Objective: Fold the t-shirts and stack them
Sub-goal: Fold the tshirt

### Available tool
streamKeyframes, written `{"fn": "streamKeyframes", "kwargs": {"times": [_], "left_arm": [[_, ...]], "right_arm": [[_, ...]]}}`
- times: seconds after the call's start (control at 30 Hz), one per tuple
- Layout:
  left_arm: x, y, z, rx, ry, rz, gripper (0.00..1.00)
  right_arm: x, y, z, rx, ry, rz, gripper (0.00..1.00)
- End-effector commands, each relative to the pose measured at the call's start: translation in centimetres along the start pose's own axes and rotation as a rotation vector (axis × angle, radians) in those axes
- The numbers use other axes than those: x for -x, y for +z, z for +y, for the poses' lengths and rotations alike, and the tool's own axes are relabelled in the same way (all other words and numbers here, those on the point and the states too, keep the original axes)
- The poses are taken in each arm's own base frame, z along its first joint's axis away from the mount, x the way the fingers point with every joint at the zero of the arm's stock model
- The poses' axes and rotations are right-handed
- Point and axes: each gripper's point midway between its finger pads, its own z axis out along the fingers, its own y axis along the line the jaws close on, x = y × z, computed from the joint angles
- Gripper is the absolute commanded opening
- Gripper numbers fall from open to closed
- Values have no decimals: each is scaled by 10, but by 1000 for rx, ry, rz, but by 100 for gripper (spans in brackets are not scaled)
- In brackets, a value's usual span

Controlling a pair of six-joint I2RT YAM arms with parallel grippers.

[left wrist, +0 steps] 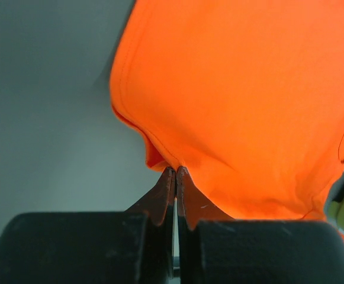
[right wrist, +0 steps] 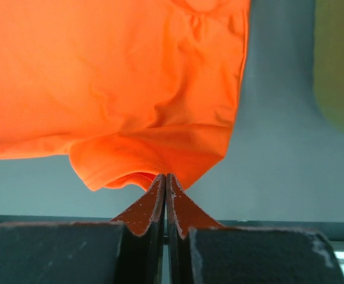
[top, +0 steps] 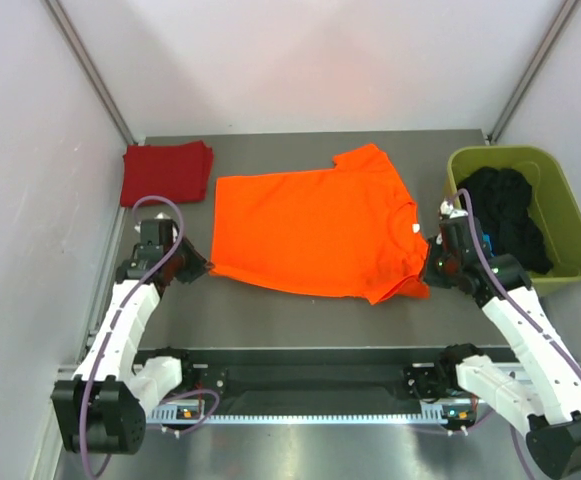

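Observation:
The orange t-shirt [top: 315,230] lies spread out in the middle of the grey table, collar toward the right. My left gripper [top: 202,268] is shut on its near-left hem corner; in the left wrist view the cloth [left wrist: 237,100] puckers down into the closed tips of that gripper [left wrist: 176,170]. My right gripper [top: 432,262] is shut on the near-right sleeve edge, and the right wrist view shows the sleeve [right wrist: 154,148] raised well off the table at that gripper [right wrist: 166,176]. A dark red t-shirt [top: 167,172] lies folded at the back left corner.
An olive-green tub [top: 570,215] holding dark clothes [top: 510,205] stands at the right edge, close behind my right arm. White walls enclose the table on the left, back and right. Bare grey table [top: 300,315] runs between the shirt and the arm bases.

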Motion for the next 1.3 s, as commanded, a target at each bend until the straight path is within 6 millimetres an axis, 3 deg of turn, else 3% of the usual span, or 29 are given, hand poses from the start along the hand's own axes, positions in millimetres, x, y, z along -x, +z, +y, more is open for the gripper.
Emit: {"fn": "streamKeyframes", "kwargs": {"times": [0.0,0.13,0.3,0.43,0.6,0.67,1.0,1.27], "left_arm": [[20,-14,1,42,-34,-97,0],[18,-17,13,90,-66,-127,0],[9,-4,24,117,-92,-102,0],[12,14,21,112,-101,-74,0],[36,26,9,113,-59,-101,0],[45,34,4,111,-45,-108,0],[69,73,-10,131,-61,-69,0],[75,101,-10,171,-69,-17,0]], "right_arm": [[-7,-1,6,27,99,-7,0],[-14,3,0,1,119,-8,0],[-5,13,-4,-40,122,-37,0],[19,23,-4,-78,82,-75,0],[51,38,-11,-183,-25,-81,0],[68,40,-5,-167,-73,-119,0],[105,84,-4,-235,-215,-114,0],[144,98,2,-264,-274,-192,0]]}}
